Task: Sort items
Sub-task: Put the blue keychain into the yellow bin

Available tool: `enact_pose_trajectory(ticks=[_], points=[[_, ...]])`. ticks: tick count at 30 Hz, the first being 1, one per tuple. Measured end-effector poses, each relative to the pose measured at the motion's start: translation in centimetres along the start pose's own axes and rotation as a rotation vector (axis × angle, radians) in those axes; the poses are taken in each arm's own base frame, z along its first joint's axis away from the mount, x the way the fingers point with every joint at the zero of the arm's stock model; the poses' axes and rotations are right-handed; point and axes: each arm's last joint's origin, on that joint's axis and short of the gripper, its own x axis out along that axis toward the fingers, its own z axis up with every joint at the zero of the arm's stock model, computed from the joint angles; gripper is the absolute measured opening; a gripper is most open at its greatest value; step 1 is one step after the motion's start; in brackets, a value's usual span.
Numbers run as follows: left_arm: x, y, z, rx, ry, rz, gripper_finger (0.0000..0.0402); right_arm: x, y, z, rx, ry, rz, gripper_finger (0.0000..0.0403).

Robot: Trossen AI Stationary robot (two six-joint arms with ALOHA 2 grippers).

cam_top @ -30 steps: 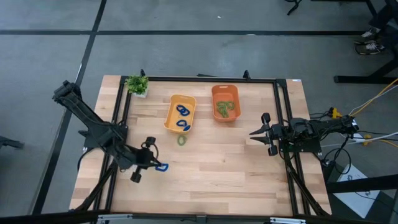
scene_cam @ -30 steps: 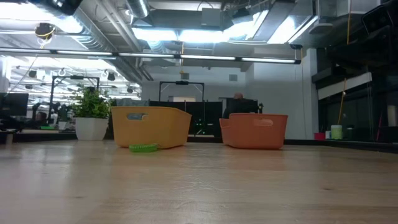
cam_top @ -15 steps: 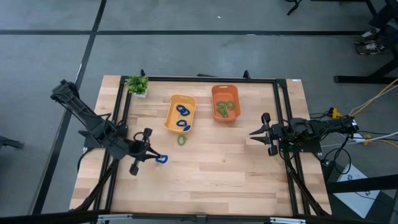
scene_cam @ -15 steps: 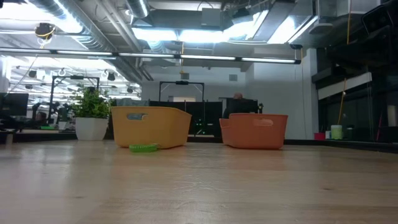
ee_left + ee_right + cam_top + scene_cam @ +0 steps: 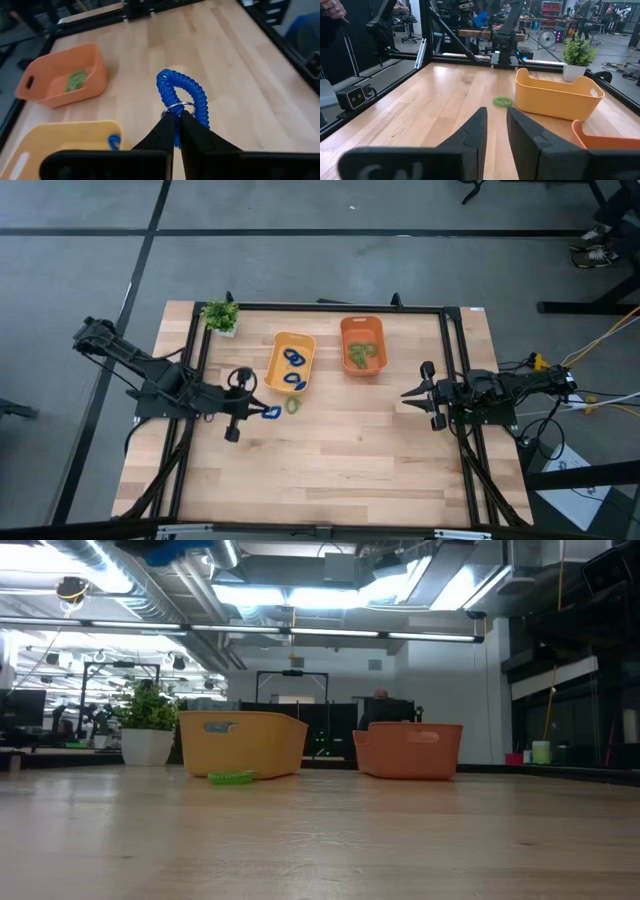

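Note:
My left gripper (image 5: 260,412) is shut on a blue coiled ring (image 5: 271,413), just near of the yellow bin (image 5: 272,370); in the low view the ring (image 5: 178,552) shows blurred at the top edge. One green ring (image 5: 291,405) lies flat on the table beside the yellow bin's near end. More blue rings (image 5: 293,360) lie in the yellow bin, and green rings (image 5: 358,356) lie in the orange bin (image 5: 345,330). My right gripper (image 5: 405,394) waits at the table's right side, open by a narrow gap, touching nothing. My left gripper pinches the blue ring between its two fingertips at the small metal loop (image 5: 175,106) where the coil's ends meet. The fingers come slanting down from the table's left. The coil (image 5: 192,92) stands out beyond the fingertips, lifted clear of the table.
A small potted plant (image 5: 220,315) stands at the far left corner. Black frame rails (image 5: 452,340) run along the table's left, far and right sides. Bare wood stretches across the near half of the table.
My left gripper has carried the blue ring from the near left part of the table toward the far edge and slightly right, up to the yellow bin's near end. It has stayed shut on the ring. The right arm has kept still.

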Motion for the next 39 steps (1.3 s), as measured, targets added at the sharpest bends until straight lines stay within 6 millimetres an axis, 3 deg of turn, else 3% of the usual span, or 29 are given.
enact_pose_trajectory(ticks=[21, 39], points=[[1.3, 6.3, -0.4, -0.140, 0.052, 0.344, 0.0008, 0.0, 0.0, 0.0, 0.000, 0.000, 0.000, 0.0075], [1.1, 10.2, -1.1, -0.214, 0.095, 0.600, 0.0008, 0.0, 0.0, 0.0, 0.000, 0.000, 0.000, 0.0075]])
